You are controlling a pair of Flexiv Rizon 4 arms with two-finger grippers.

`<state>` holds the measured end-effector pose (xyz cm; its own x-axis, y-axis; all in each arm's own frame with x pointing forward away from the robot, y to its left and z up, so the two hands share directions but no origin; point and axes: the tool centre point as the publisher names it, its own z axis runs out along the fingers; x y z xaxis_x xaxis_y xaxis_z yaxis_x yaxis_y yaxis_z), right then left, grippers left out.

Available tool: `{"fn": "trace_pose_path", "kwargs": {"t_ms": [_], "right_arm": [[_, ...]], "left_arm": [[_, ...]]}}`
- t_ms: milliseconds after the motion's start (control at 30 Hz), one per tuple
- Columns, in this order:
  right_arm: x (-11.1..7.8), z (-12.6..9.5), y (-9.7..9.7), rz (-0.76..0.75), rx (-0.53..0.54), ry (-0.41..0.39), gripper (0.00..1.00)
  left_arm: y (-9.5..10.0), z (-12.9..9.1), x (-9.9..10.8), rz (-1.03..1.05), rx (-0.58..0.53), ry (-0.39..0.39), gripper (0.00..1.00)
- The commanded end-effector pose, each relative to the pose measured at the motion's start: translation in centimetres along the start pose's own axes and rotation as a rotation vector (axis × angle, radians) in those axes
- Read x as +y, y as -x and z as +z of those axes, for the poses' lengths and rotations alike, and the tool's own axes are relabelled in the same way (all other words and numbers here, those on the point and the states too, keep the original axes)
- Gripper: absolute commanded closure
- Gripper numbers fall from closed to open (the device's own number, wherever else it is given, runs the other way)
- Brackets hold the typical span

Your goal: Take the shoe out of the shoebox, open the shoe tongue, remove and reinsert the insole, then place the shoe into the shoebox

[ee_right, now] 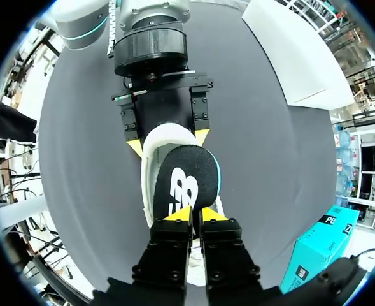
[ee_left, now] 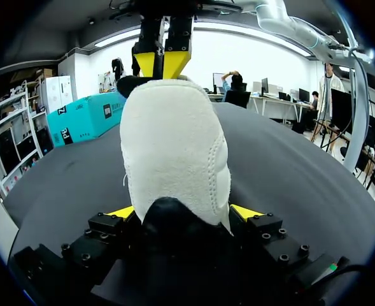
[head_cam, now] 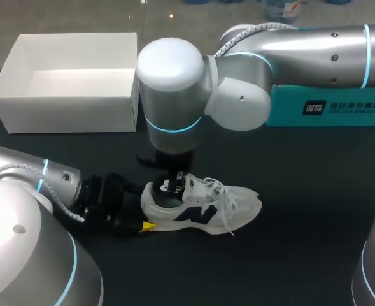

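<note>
**Shoe [head_cam: 206,205] sits outside its shoebox [head_cam: 21,111], insole [ee_right: 186,178] pinched**

Head view: the white shoe lies on the black table [head_cam: 302,255], toe to our right, well apart from the open white shoebox at the back left. Our left gripper [head_cam: 144,207] is clamped on the heel. Our right gripper [head_cam: 174,178] points straight down over the shoe's mouth.

Left wrist view: our two yellow fingers [ee_left: 246,211] press the heel from either side, with the right gripper's tips just above the collar.

Right wrist view: our right fingers, nearly together, pinch the end of the black insole, which rises out of the shoe.
</note>
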<state>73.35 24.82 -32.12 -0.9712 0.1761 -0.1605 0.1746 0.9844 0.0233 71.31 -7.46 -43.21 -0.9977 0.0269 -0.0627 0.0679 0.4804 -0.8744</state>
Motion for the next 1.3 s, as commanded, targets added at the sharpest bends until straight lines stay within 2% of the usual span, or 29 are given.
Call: {"fn": "trace_pose_path", "kwargs": {"t_ms": [33, 200, 733, 933, 1100, 1300], "right_arm": [[0.4, -0.1, 0.6, -0.005, -0.010, 0.012, 1.00], [0.8, -0.7, 1.7, -0.013, -0.030, 0.024, 1.00], [4.4, -1.4, 3.5, -0.070, -0.064, 0.111, 1.00], [5.2, 0.2, 3.0, -0.083, -0.014, 0.145, 1.00], [5.0, 1.2, 2.0, -0.082, 0.018, 0.160, 1.00], [4.9, 0.7, 2.4, -0.073, -0.012, 0.211, 1.00]], "left_arm": [[-0.2, 0.5, 0.5, 0.000, 0.001, 0.002, 1.00], [-0.2, 0.5, 0.5, 0.000, 0.001, 0.002, 1.00], [-0.2, 0.5, 0.5, 0.000, 0.001, 0.002, 1.00], [-0.2, 0.5, 0.5, 0.000, 0.001, 0.002, 1.00], [-0.2, 0.5, 0.5, 0.000, 0.001, 0.002, 1.00], [-0.2, 0.5, 0.5, 0.000, 0.001, 0.002, 1.00]]}}
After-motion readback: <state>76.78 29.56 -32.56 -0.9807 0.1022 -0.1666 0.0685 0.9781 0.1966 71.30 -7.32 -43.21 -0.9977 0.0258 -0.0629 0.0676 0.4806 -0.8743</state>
